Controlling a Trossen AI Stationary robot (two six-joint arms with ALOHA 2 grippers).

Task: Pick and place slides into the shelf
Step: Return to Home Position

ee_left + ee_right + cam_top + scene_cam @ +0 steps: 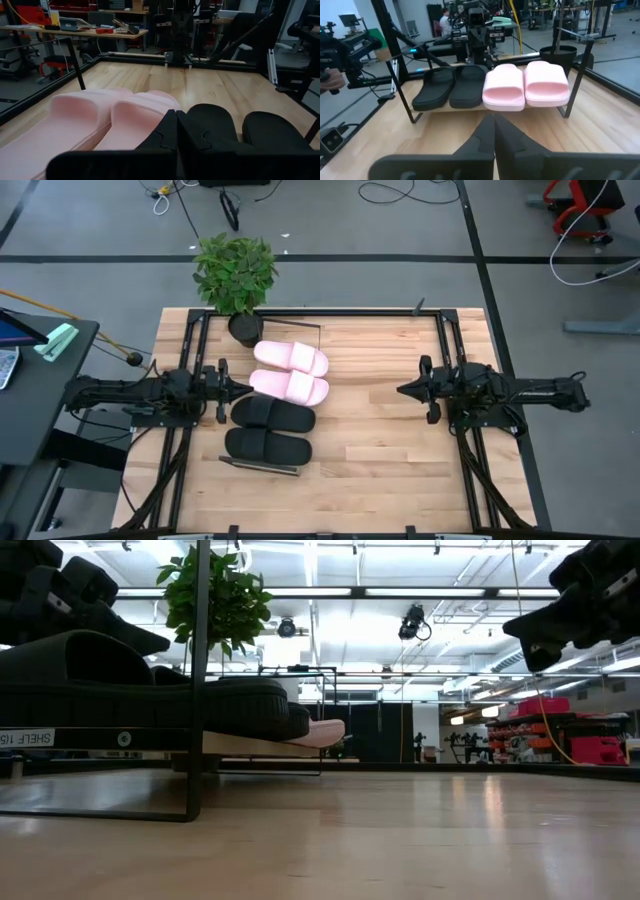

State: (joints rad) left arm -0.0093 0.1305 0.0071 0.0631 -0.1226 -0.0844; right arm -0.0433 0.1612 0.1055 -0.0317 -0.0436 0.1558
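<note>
From overhead, the shelf [255, 745] sits toward 9 o'clock of table centre and carries all four sandals side by side: two pink slides [290, 386] at its 12 o'clock end, two black slides [272, 414] toward 6. My left gripper [176, 116] hovers at the shelf's 9 o'clock edge, fingers pressed together on nothing. My right gripper [493, 122] hangs at 3 o'clock, well apart, likewise closed and empty. A potted plant [235, 272] stands beyond the shelf at 12.

Tabletop [380, 430]: shelf [250, 745] along left edge, carrying two pink slides [290, 358] and two black slides [272, 415]. Potted plant [235, 270] at edge past pink end.
</note>
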